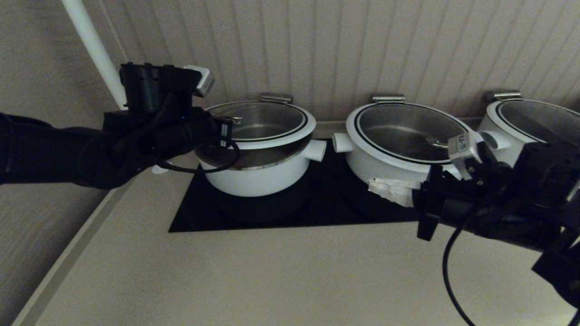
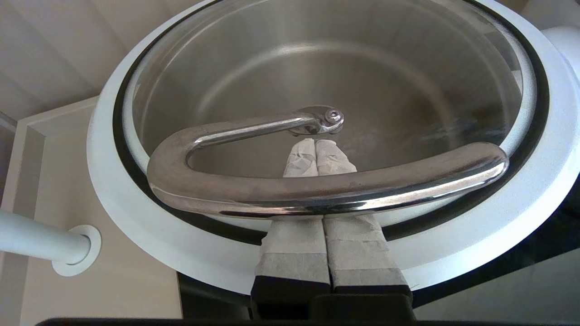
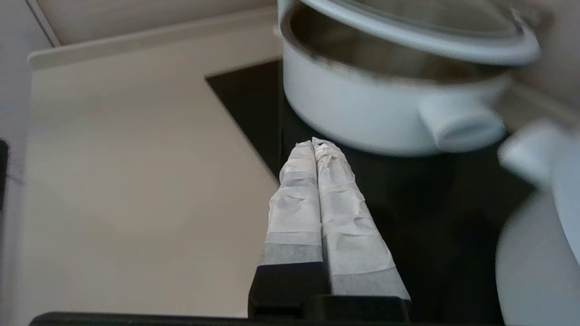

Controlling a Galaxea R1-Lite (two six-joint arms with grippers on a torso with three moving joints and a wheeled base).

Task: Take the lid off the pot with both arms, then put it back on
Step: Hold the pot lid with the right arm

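Observation:
The lid (image 1: 282, 139) hangs tilted above the white pot (image 1: 253, 179) at the left of the hob, with a dark gap between them on the near side. My left gripper (image 2: 316, 142) is shut. Its taped fingers (image 2: 294, 235) pass under the lid's curved steel handle (image 2: 317, 194), which rests across them. The lid's white ring (image 2: 118, 190) fills the left wrist view. My right gripper (image 1: 374, 184) is shut and empty, low over the hob to the right of the pot. In the right wrist view, its tips (image 3: 315, 144) are short of the pot (image 3: 362, 113) and touch nothing.
A wider white pot with a glass lid (image 1: 398, 136) stands in the middle, and a third (image 1: 530, 122) at the far right. All sit by the black hob (image 1: 294, 213) against the ribbed wall. A white pipe (image 1: 93, 45) rises at back left. Beige counter (image 1: 272, 280) lies in front.

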